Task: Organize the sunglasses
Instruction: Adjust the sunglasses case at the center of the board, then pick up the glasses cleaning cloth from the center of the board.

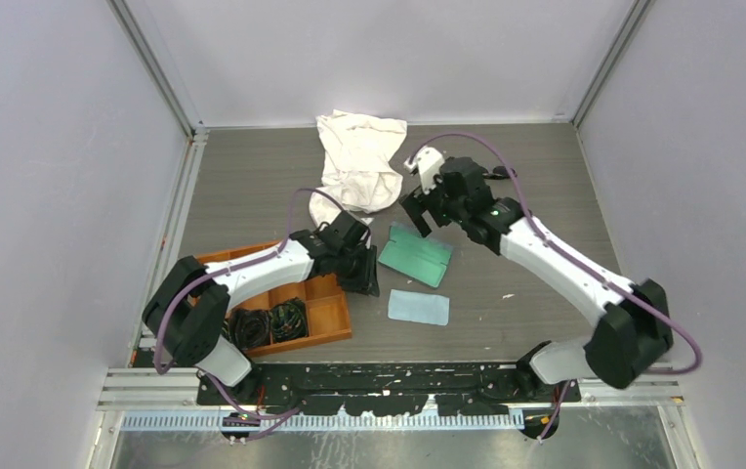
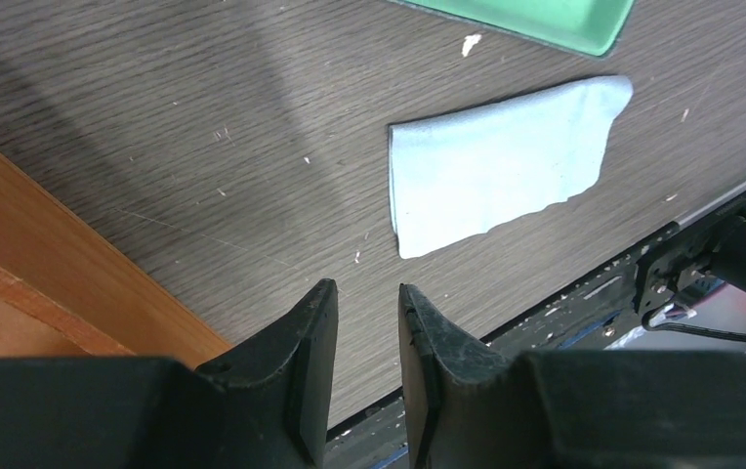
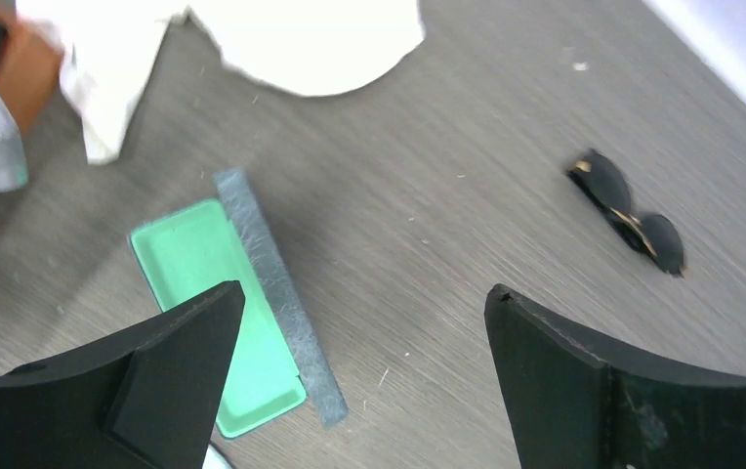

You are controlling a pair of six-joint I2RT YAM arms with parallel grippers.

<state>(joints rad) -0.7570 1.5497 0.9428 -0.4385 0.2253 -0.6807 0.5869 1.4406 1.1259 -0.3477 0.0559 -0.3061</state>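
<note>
Right claw [image 3: 361,291] hung wide open with nothing in it. Sunglasses [image 3: 628,210] lay flat on the table [image 3: 467,127], well right of the green-lined case [image 3: 215,313]. Left claw [image 2: 367,288] was barely parted, empty too.

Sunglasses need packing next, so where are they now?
In the right wrist view the sunglasses lie on bare table, upper right, apart from the green-lined case.

Soft, even overhead light fills all three views, leaving only faint shadows on the counter [image 1: 252,186]. The white cloth [image 3: 320,39] blows out at the top of the right wrist view, which is slightly blurred throughout.
</note>
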